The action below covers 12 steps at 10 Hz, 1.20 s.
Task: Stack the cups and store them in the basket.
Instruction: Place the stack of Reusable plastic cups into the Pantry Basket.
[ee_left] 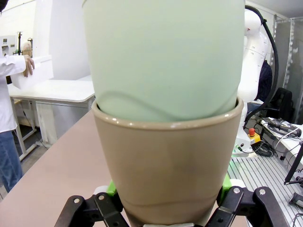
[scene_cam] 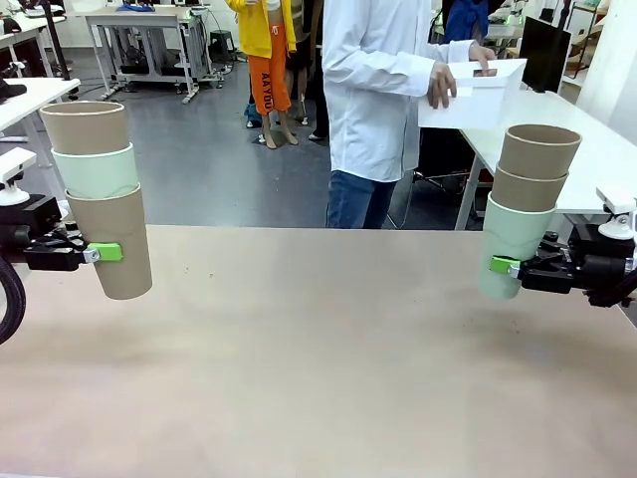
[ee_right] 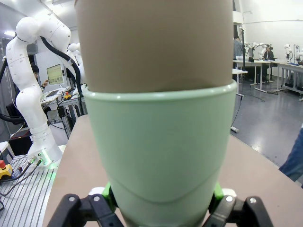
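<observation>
1. Two stacks of three cups each are held over the tan table (scene_cam: 318, 368), one at each side of the front frame.
2. Mid-left, the left gripper (scene_cam: 107, 254) is clamped on the lowest, brown cup of the left stack (scene_cam: 95, 171). A mint cup and another brown cup are nested above it.
3. Mid-right, the right gripper (scene_cam: 506, 266) is clamped on the lowest, mint cup of the right stack (scene_cam: 532, 189), which has two brown cups nested above.
4. Upper right, a person's hand (scene_cam: 441, 87) holds the white basket (scene_cam: 478, 100), well apart from both stacks.
</observation>
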### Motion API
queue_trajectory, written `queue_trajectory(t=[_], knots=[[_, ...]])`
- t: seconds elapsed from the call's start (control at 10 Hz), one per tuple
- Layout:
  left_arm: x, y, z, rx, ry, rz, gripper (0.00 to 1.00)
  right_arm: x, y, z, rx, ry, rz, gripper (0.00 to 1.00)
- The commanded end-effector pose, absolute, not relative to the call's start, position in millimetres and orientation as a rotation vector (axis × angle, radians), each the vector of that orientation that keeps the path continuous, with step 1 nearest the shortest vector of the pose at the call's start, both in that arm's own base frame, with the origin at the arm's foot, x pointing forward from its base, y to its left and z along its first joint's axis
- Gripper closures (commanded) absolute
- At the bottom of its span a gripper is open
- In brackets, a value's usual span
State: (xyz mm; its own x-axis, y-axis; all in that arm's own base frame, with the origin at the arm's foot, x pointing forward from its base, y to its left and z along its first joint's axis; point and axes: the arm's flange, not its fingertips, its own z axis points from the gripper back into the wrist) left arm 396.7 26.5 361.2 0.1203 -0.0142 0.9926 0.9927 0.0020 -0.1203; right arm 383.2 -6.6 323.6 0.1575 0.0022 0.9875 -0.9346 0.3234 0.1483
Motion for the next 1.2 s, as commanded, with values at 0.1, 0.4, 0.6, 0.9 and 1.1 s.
queue_trajectory(t=[0.1, 0.4, 0.6, 0.9, 1.1], knots=[[396.3, 25.5, 364.9, -1.264, -1.117, -1.126, 0.14, 383.7, -6.4, 327.2, 1.013, -1.223, 0.873, 0.17], [396.3, 25.5, 364.9, -1.264, -1.117, -1.126, 0.14, 383.7, -6.4, 327.2, 1.013, -1.223, 0.873, 0.17], [396.3, 25.5, 364.9, -1.264, -1.117, -1.126, 0.14, 383.7, -6.4, 327.2, 1.013, -1.223, 0.873, 0.17], [396.3, 25.5, 364.9, -1.264, -1.117, -1.126, 0.14, 383.7, -6.4, 327.2, 1.013, -1.223, 0.873, 0.17], [396.3, 25.5, 364.9, -1.264, -1.117, -1.126, 0.14, 383.7, -6.4, 327.2, 1.013, -1.223, 0.873, 0.17]])
